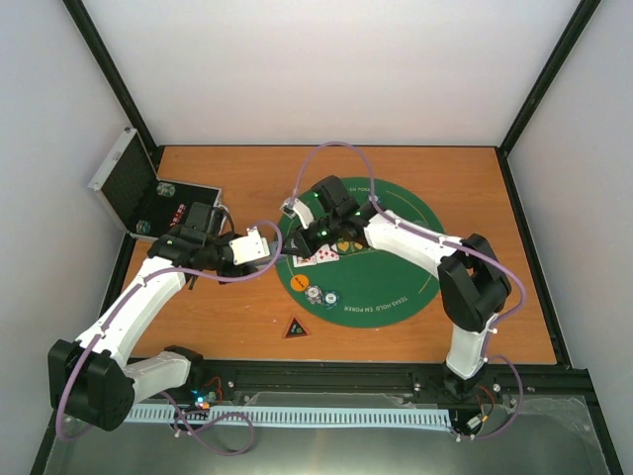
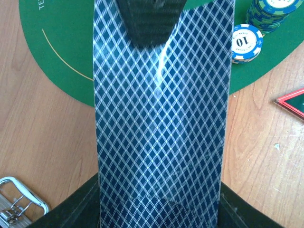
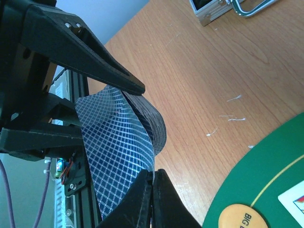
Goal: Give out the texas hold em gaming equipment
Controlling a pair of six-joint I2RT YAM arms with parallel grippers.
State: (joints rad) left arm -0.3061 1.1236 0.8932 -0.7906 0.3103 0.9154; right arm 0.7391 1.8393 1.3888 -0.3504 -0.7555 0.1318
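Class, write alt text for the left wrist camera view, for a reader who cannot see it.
A bowed playing card with a blue and white diamond back fills the centre, held by the left gripper below and pinched by the right gripper at its top. Beyond it lie a green mat, blue chips and a wooden table.

One green mat (image 1: 396, 282), one silver case (image 1: 119, 173), one red-edged triangle (image 1: 295, 328) at the mat's seven o'clock, two blue chip stacks (image 2: 268, 16).
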